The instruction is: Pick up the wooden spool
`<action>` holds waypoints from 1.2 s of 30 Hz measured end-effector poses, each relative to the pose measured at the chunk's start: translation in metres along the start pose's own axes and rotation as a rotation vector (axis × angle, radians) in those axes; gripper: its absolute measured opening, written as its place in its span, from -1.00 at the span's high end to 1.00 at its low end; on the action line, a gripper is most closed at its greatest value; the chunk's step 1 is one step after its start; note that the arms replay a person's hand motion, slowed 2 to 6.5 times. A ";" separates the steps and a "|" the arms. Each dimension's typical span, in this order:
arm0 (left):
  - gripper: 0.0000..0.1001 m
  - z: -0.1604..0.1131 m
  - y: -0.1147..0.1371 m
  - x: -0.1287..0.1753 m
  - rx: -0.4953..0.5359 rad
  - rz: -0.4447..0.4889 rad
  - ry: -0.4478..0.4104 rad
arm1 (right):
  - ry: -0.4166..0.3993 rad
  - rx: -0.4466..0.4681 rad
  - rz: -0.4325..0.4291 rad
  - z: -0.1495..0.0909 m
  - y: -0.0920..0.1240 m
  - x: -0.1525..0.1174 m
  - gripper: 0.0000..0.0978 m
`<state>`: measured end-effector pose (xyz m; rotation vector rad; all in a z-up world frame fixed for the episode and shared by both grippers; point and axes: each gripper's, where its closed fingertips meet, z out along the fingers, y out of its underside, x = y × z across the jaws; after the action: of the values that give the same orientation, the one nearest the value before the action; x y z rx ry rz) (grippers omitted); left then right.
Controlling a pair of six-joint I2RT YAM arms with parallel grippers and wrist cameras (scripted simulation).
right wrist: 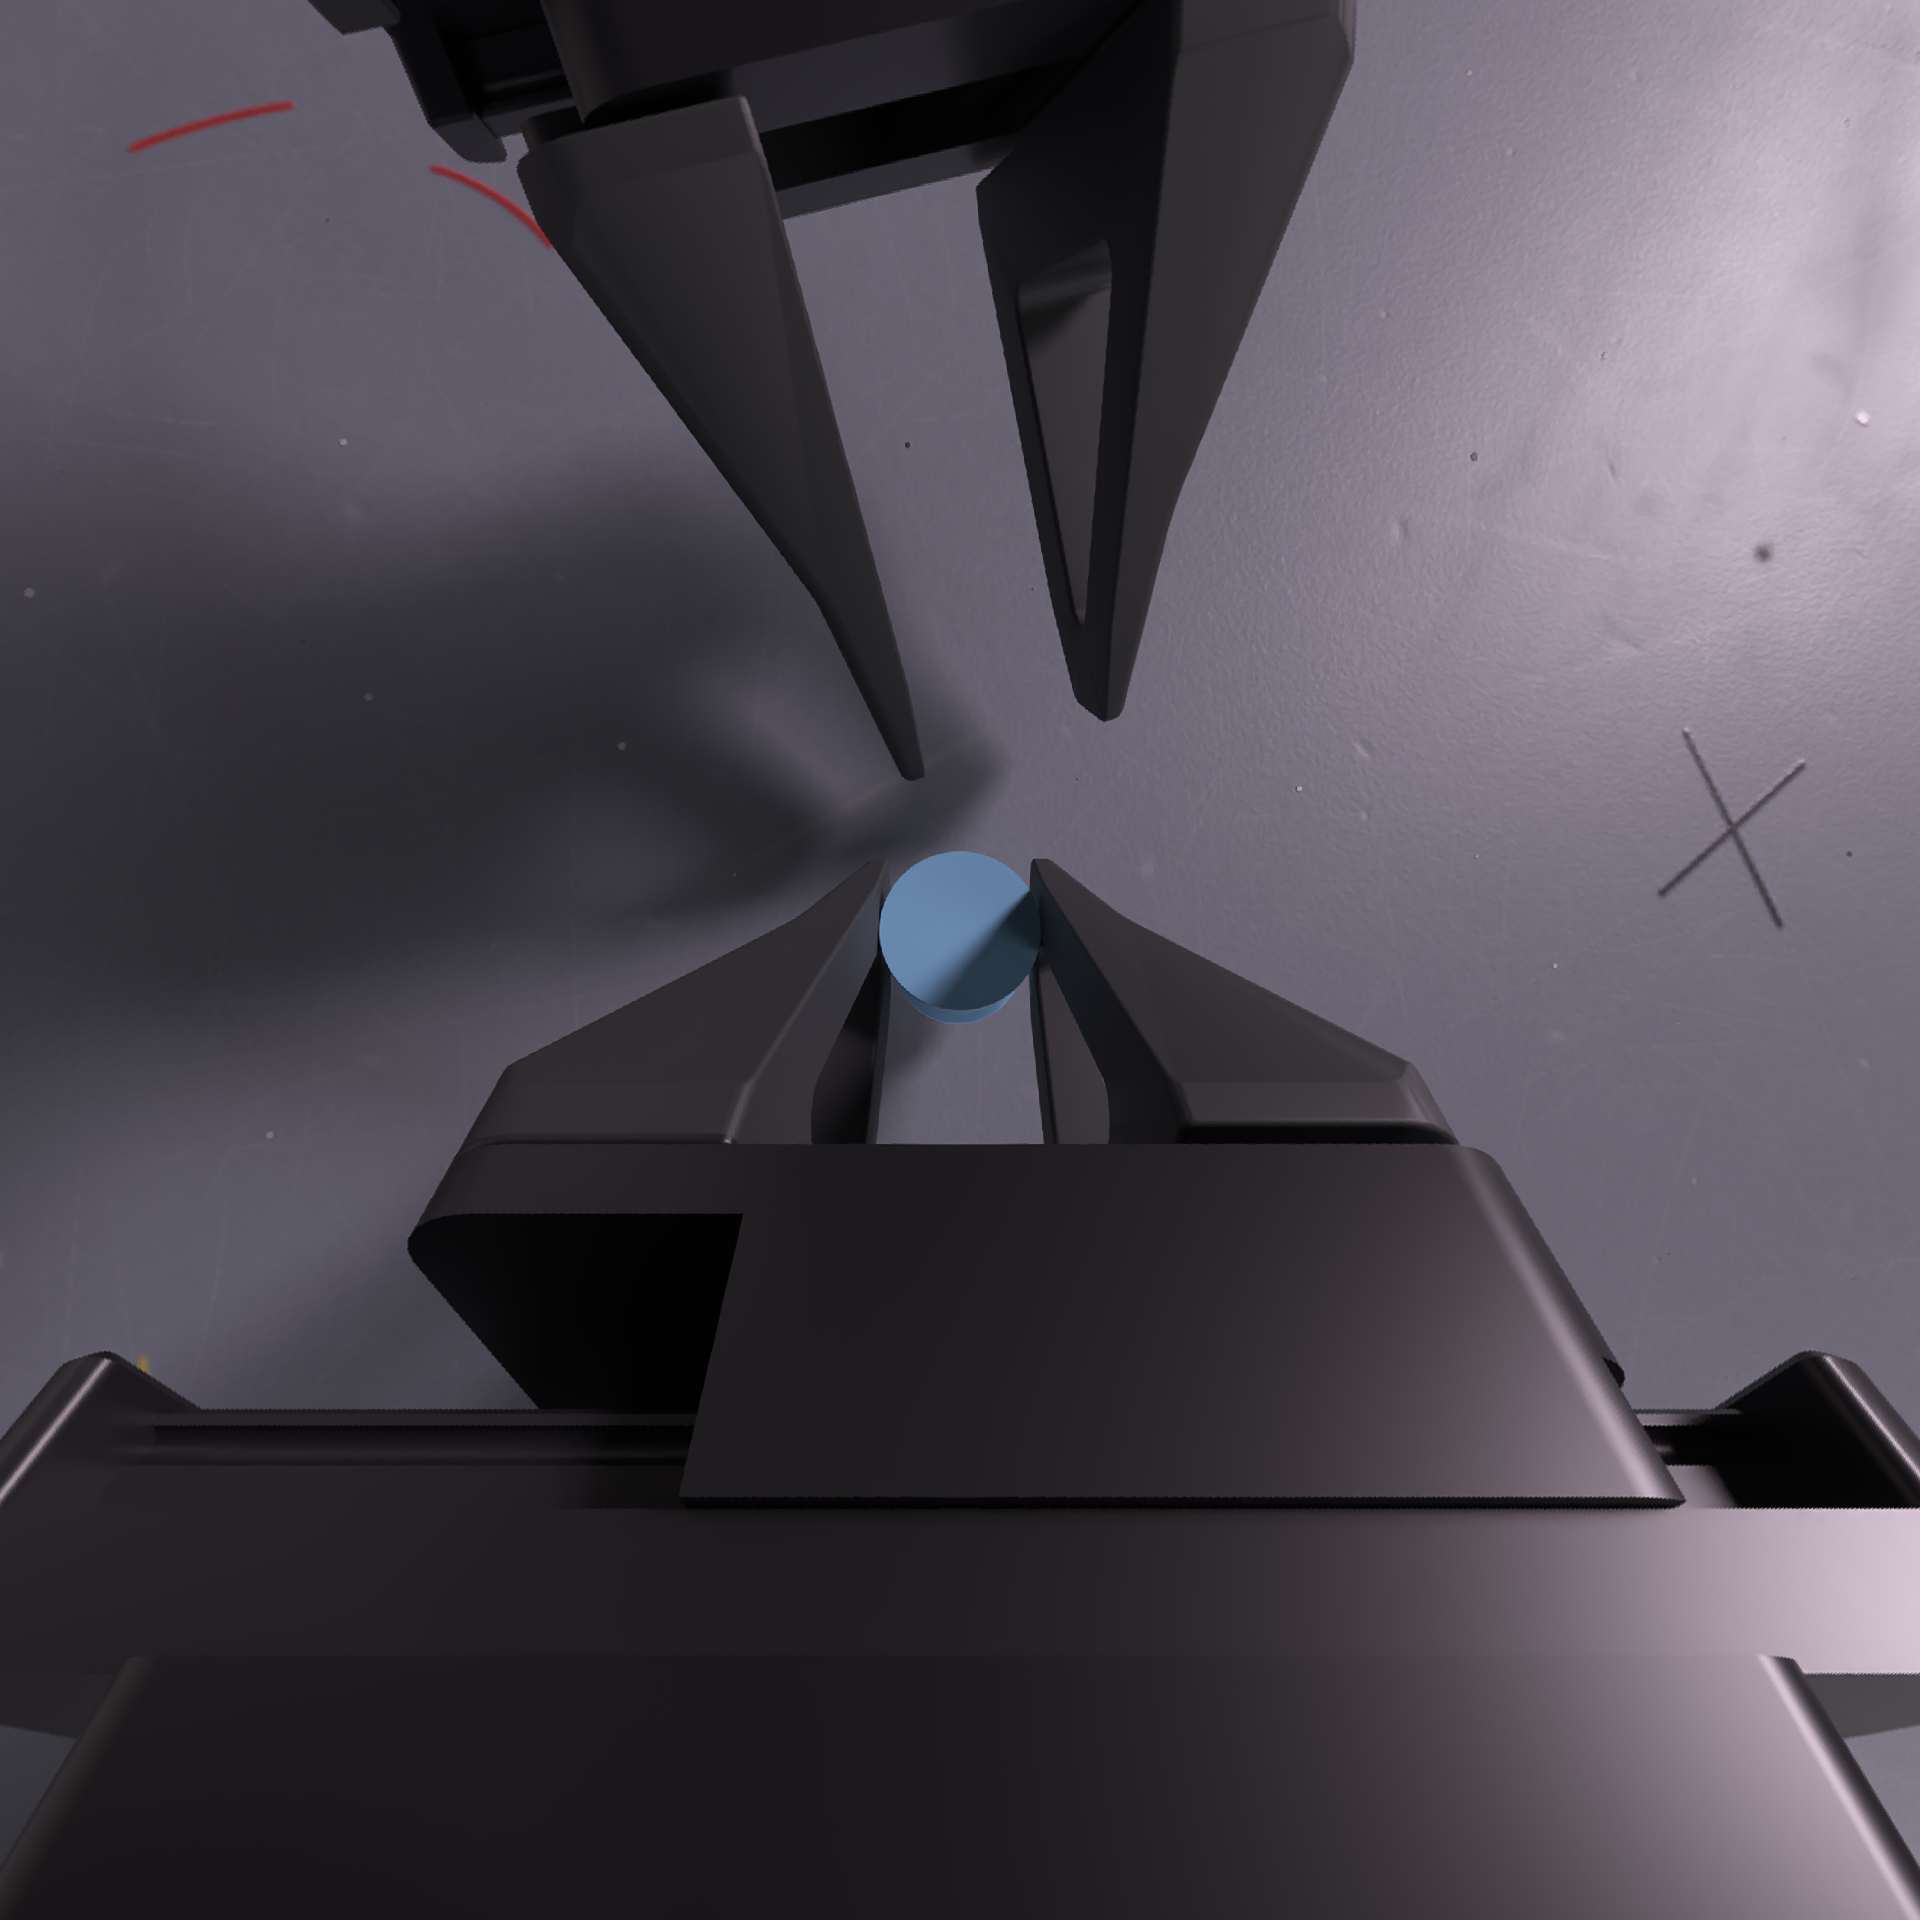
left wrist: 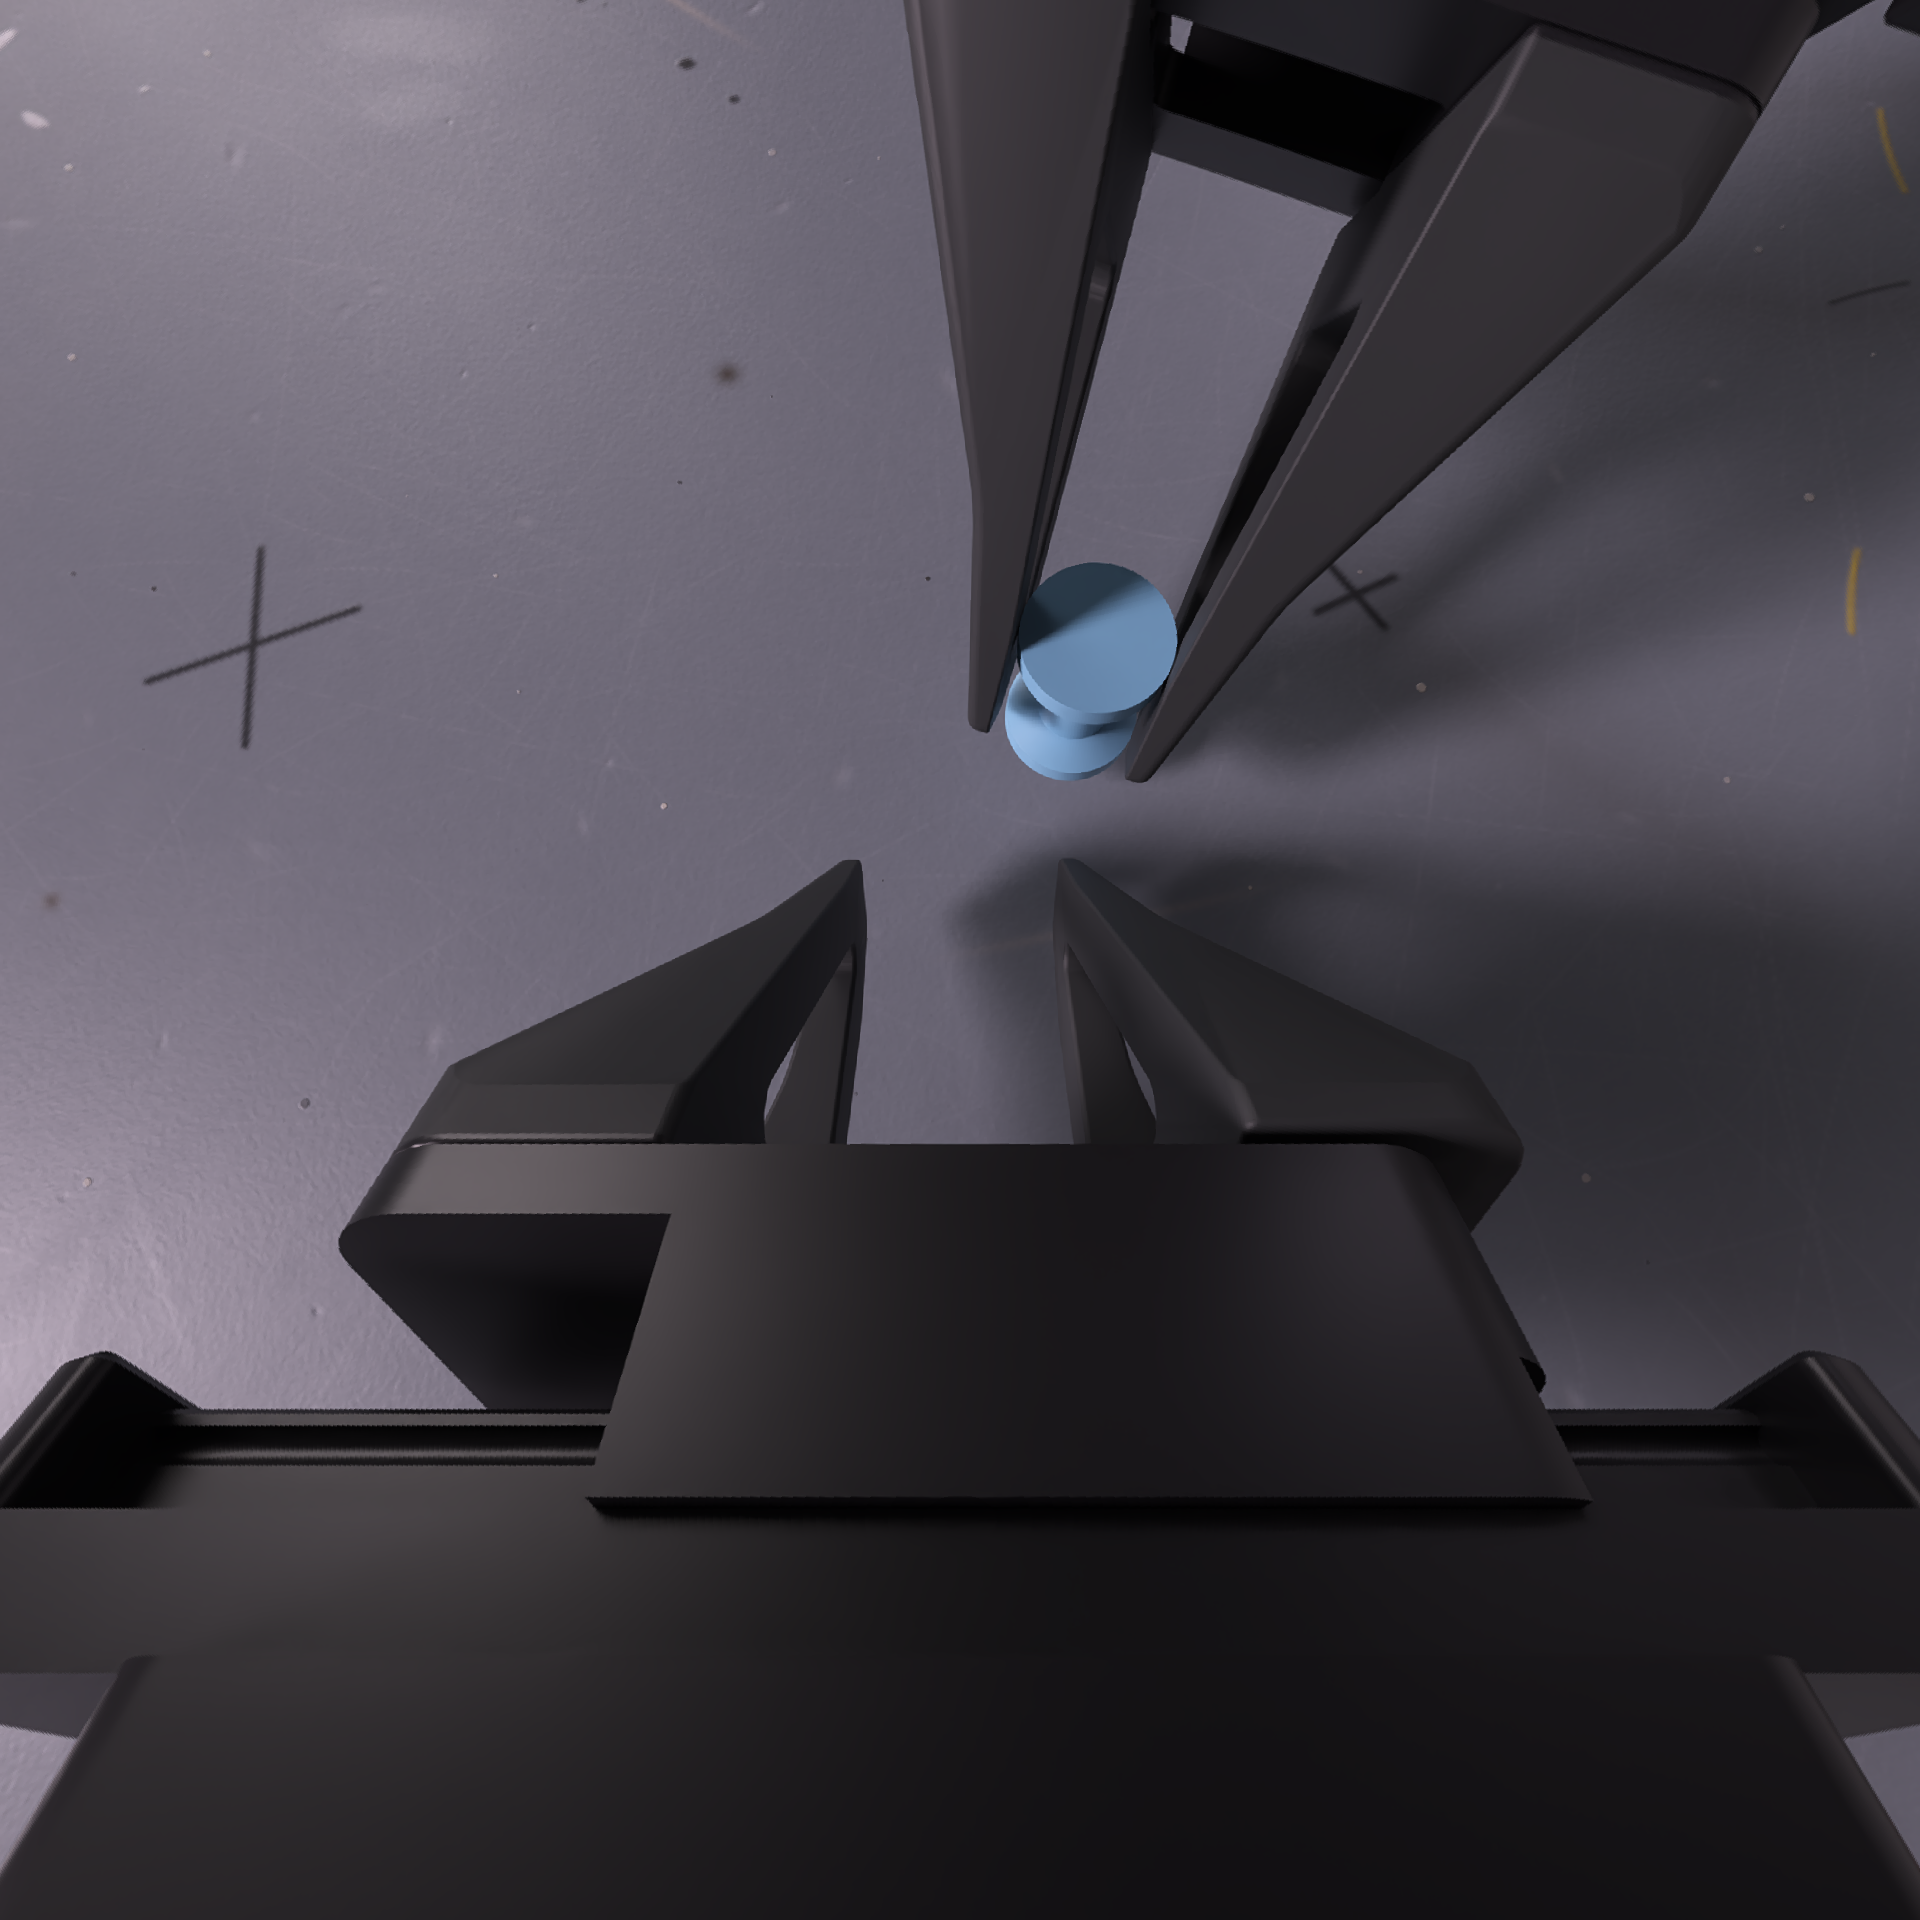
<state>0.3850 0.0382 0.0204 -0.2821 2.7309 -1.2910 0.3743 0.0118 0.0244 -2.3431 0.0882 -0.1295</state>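
The spool (left wrist: 1096, 649) is light blue, with two round flanges and a thin core, and stands upright. My right gripper (left wrist: 1060, 753) comes in from the top of the left wrist view, and its two fingers press on the top flange from both sides. In the right wrist view the spool (right wrist: 958, 935) sits between the tips of that same gripper (right wrist: 958, 862). I cannot tell whether the spool is off the table. My left gripper (left wrist: 958, 864) is open and empty, a short way in front of the spool, and it also shows in the right wrist view (right wrist: 1006, 746).
The grey table (left wrist: 468, 416) is speckled and bears dark cross marks (left wrist: 249, 644) (right wrist: 1730, 831). Thin red curved lines (right wrist: 208, 125) and yellow strokes (left wrist: 1851, 603) lie near the edges. The two grippers face each other tip to tip.
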 end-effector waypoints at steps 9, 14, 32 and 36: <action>0.39 0.001 -0.001 0.000 0.011 0.014 -0.008 | 0.004 -0.002 -0.009 0.000 0.000 0.000 0.55; 0.39 0.000 -0.006 0.003 0.039 0.029 -0.003 | 0.008 -0.002 -0.019 0.000 0.000 -0.001 0.55; 0.41 -0.002 -0.015 0.010 0.095 0.060 0.025 | 0.022 -0.008 -0.040 0.000 0.000 -0.001 0.55; 0.42 -0.002 -0.015 0.010 0.096 0.061 0.024 | 0.023 -0.009 -0.041 0.000 0.000 -0.001 0.55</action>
<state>0.3763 0.0283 0.0332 -0.1745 2.6651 -1.4123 0.3733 0.0117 0.0243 -2.3540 0.0522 -0.1764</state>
